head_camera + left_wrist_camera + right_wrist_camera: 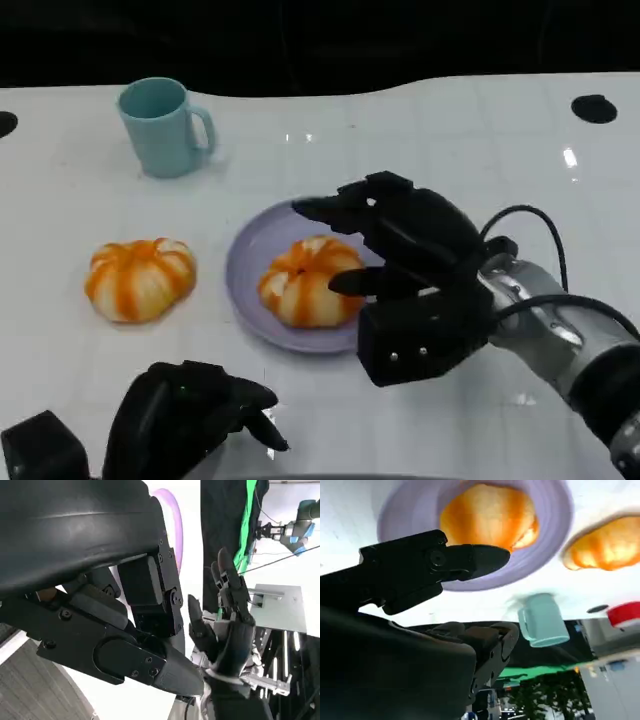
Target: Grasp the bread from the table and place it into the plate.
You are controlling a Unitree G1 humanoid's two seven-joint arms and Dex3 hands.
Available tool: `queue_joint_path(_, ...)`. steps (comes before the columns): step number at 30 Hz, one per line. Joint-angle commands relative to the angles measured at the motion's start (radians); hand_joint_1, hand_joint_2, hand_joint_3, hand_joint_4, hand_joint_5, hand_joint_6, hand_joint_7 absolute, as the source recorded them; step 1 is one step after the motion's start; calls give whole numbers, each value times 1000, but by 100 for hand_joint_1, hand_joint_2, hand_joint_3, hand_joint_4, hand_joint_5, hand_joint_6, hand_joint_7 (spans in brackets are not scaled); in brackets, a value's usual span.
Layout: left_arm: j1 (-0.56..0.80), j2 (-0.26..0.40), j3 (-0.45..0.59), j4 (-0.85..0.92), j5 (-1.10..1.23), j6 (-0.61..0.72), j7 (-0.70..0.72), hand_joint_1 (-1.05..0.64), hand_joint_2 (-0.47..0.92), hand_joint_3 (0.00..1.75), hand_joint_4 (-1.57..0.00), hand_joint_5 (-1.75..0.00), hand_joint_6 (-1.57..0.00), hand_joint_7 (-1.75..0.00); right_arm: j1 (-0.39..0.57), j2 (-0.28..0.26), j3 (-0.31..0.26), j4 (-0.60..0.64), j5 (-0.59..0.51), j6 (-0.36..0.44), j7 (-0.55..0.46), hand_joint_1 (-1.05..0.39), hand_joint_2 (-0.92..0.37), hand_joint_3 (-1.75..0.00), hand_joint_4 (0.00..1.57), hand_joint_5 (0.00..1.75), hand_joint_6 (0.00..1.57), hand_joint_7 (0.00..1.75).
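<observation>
One orange-and-white bread (pixel 305 282) lies in the lavender plate (pixel 245 265) at the table's middle. A second bread (pixel 140 278) sits on the bare table to the plate's left. My right hand (pixel 410 250) hovers over the plate's right side with its fingers spread above the bread and its thumb close beside it, gripping nothing. From the right wrist, the bread (pixel 490 515) rests in the plate (pixel 555 540) beyond a black finger (pixel 470 560), with the other bread (pixel 605 545) outside the rim. Low at the near left edge, my left hand (pixel 190 410) holds nothing.
A teal cup (pixel 165 125) stands at the back left and appears again as the cup (pixel 542 620) from the right wrist. The white table's (pixel 450 130) far edge meets a dark background. My right hand (pixel 227 625) appears spread in the left wrist view.
</observation>
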Motion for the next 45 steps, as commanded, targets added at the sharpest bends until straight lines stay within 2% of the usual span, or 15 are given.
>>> queue_joint_path(1,3,15,1,-8,8,-4,4,-97,87,0,-126,-88,-157,-3,83,-53,-53,-157,65,-8,59,-64,-92,-35,0,54,31,0)
queue_joint_path(7,-6,17,6,6,1,-10,-7,-96,87,0,-126,-87,-157,-3,201,-106,-101,-339,133,-30,133,-64,-92,-36,0,59,31,1)
queue_joint_path(11,-6,16,6,3,-2,-4,-5,-96,87,0,-127,-87,-157,-3,269,-131,-122,-401,179,-68,166,-61,-92,-35,2,62,33,1)
queue_joint_path(17,2,13,3,-12,-7,4,-5,-96,86,0,-127,-86,-157,-3,364,-143,-163,-460,275,-122,222,-56,-92,-33,12,66,40,5)
queue_joint_path(20,7,13,0,-17,-2,1,-2,-97,86,0,-127,-86,-157,-3,414,-138,-193,-477,349,-151,248,-51,-92,-30,30,77,53,11)
queue_joint_path(21,8,13,-1,-19,0,0,1,-97,87,0,-127,-86,-157,-3,428,-137,-202,-482,373,-158,258,-48,-92,-28,40,87,61,15)
queue_joint_path(23,12,12,-2,-24,0,1,2,-97,87,0,-127,-86,-157,-3,458,-133,-220,-487,427,-180,281,-44,-92,-27,46,98,66,19)
queue_joint_path(24,13,12,-2,-26,-2,3,2,-97,87,0,-127,-85,-157,-3,471,-132,-228,-487,448,-193,289,-38,-92,-29,53,106,73,23)
queue_joint_path(26,15,12,-2,-29,-2,5,3,-98,87,0,-127,-85,-157,-2,492,-129,-241,-484,483,-218,305,-33,-92,-32,55,115,76,30)
queue_joint_path(28,18,13,-3,-34,-2,9,4,-98,87,0,-127,-85,-157,-3,514,-122,-256,-462,528,-268,320,-25,-89,-45,57,137,75,58)
queue_joint_path(30,20,14,-3,-40,-5,15,2,-98,87,0,-127,-84,-157,-3,533,-113,-270,-436,574,-319,336,-19,-76,-76,62,154,70,92)
queue_joint_path(34,26,11,-4,-52,-16,30,-3,-98,86,0,-127,-84,-157,-2,586,-106,-292,-440,637,-347,373,-19,-60,-113,67,167,70,126)
queue_joint_path(36,29,10,-5,-56,-15,28,-3,-97,86,0,-126,-84,-157,-2,612,-112,-300,-457,654,-352,392,-22,-56,-123,69,171,72,132)
queue_joint_path(39,32,9,-6,-59,-17,29,-4,-96,86,0,-126,-84,-157,-2,650,-122,-313,-488,685,-330,423,-26,-54,-124,70,173,73,134)
queue_joint_path(45,33,9,-8,-63,-19,30,0,-96,86,0,-126,-85,-157,-1,731,-127,-357,-562,716,-281,450,-32,-62,-102,79,175,72,134)
